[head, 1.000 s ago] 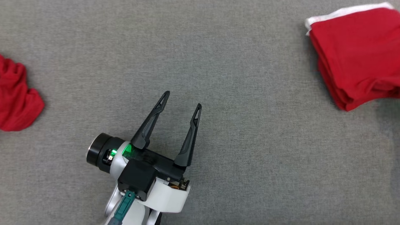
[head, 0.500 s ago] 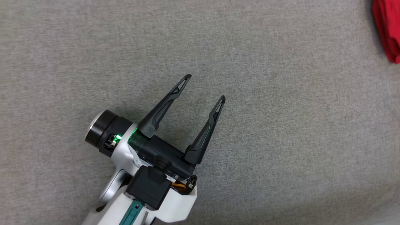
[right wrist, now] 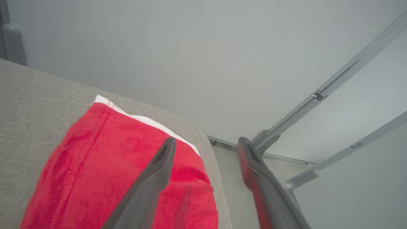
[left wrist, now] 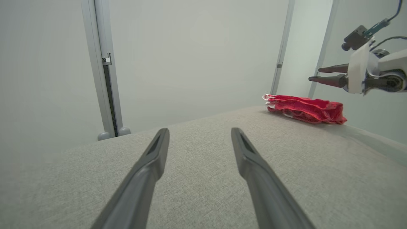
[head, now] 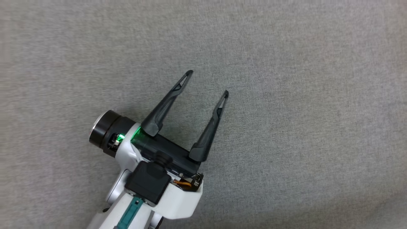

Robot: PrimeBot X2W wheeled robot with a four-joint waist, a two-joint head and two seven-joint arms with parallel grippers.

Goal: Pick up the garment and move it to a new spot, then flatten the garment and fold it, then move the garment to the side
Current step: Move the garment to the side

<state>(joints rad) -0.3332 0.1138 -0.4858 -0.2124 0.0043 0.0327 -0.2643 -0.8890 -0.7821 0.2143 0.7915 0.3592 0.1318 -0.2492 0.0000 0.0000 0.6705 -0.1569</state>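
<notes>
Fingers of left gripper (head: 207,82) and right gripper (right wrist: 207,140) spread, empty (all 4); garment (right wrist: 95,165) folded at desk (right wrist: 28,95) edge, task apparently done.

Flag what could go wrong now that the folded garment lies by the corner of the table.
1. The folded red garment lies close to the corner of the table, with floor beyond the edge; a nudge could slide it off.
2. The right pincer hangs open above it; pulling away low could snag the top layer and undo the fold.
3. The left pincer, open over bare table, is far from the garment, so it likely cannot help quickly.
</notes>
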